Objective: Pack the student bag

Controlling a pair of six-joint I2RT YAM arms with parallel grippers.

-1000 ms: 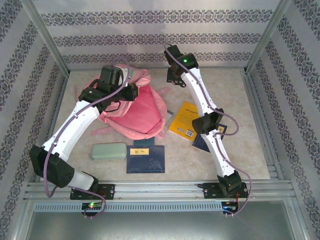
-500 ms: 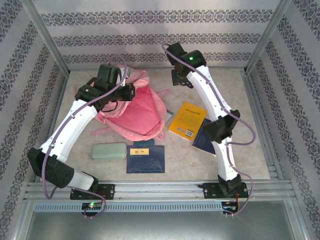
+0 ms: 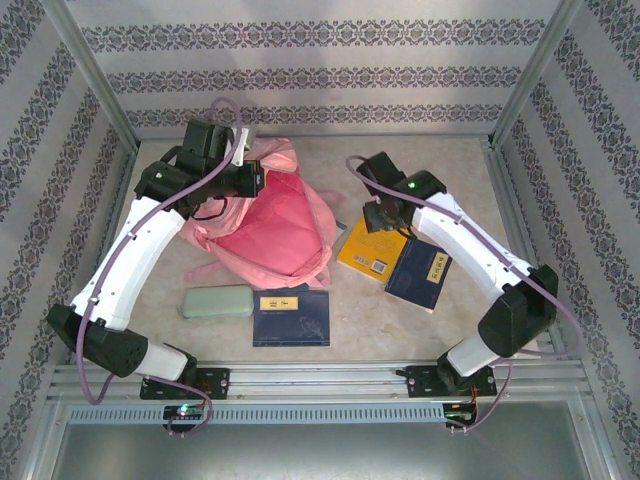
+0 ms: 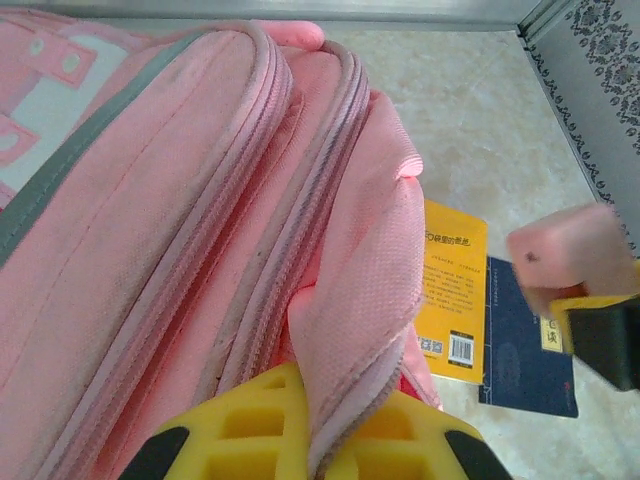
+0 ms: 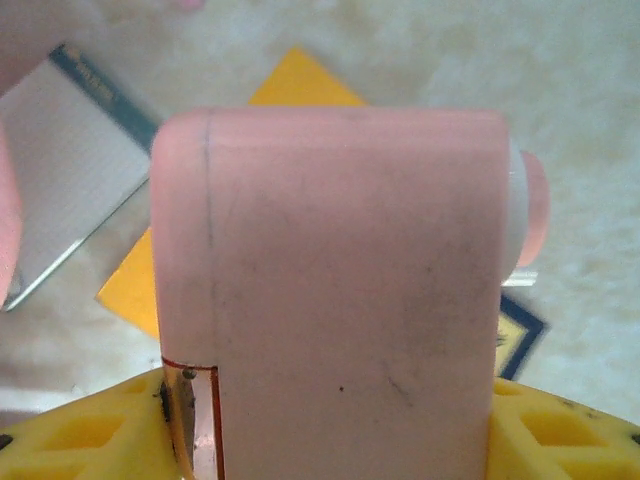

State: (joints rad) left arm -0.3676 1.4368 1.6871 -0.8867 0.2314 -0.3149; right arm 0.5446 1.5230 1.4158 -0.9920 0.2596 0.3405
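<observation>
The student bag [image 3: 275, 225] is a soft pink backpack lying left of centre on the table. My left gripper [image 3: 262, 180] is at its back edge, shut on the pink flap beside the zip. Close up, that flap [image 4: 360, 300] runs down between the yellow fingers [image 4: 250, 420] of the left gripper [image 4: 320, 425], and the bag [image 4: 150, 220] lies to the left. My right gripper [image 3: 385, 215] hovers over the yellow book, just right of the bag. Its jaws [image 5: 330, 430] are shut on a pink rectangular block [image 5: 330, 250], which also shows in the left wrist view [image 4: 565, 255].
A yellow book [image 3: 370, 245] and a dark blue book [image 3: 420, 272] lie right of the bag. A dark blue booklet [image 3: 292, 318] and a pale green pencil case [image 3: 217, 300] lie in front of it. A pale notebook [image 5: 70, 170] lies beside the yellow book. Patterned walls stand on three sides.
My right arm has swung from the back wall forward and down over the yellow book, carrying the pink block. My left gripper has drawn the bag's flap slightly back and left.
</observation>
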